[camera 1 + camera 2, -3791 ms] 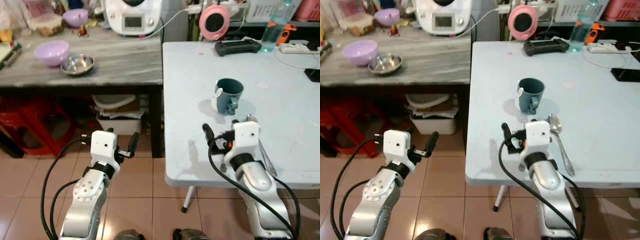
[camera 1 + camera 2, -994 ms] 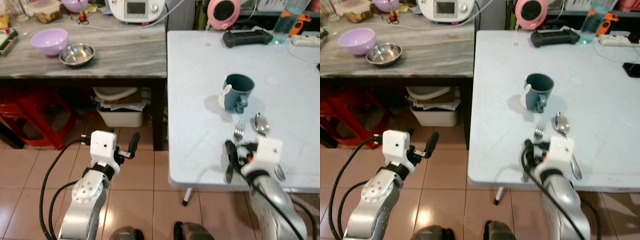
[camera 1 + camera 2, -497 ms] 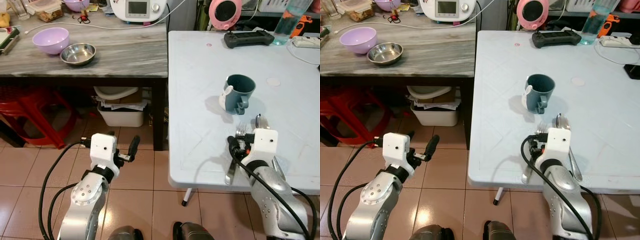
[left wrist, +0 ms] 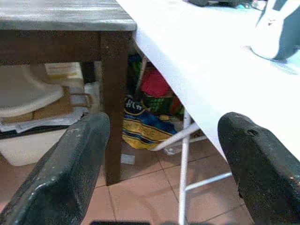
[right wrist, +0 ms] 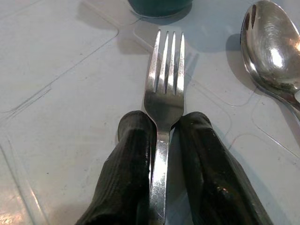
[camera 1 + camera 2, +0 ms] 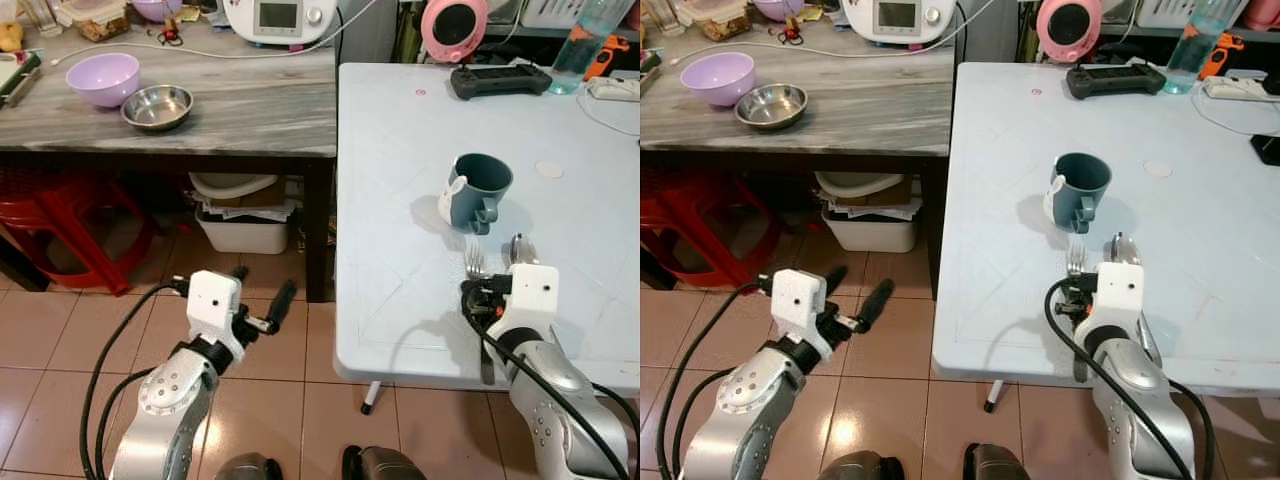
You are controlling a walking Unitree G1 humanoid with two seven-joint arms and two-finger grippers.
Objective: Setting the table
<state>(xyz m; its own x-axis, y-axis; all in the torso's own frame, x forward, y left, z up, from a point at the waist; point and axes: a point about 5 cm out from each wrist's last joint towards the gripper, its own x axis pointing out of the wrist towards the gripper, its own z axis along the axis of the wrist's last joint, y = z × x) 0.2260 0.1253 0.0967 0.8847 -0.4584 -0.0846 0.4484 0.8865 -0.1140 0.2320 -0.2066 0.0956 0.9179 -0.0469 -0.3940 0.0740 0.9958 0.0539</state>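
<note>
Fork [image 5: 163, 91] lay on the white table [image 6: 400, 180] w/ its neck pinched between the two closed fingers of the right gripper [image 5: 161, 136], tines toward one teal mug [image 6: 478, 190], one spoon [image 5: 272, 58] just beside, while the left gripper [image 4: 159, 159] hung open, holding nothing.

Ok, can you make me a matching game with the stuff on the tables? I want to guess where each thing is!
Things:
1. fork
2. spoon
3. teal mug
4. purple bowl

Places:
A. on the grey marble table, beside a steel bowl
B. between the right pincer's two black fingers
C. standing upright on the white table
D. lying loose on the white table beside the fork

Pairs: 1-B, 2-D, 3-C, 4-A
</note>
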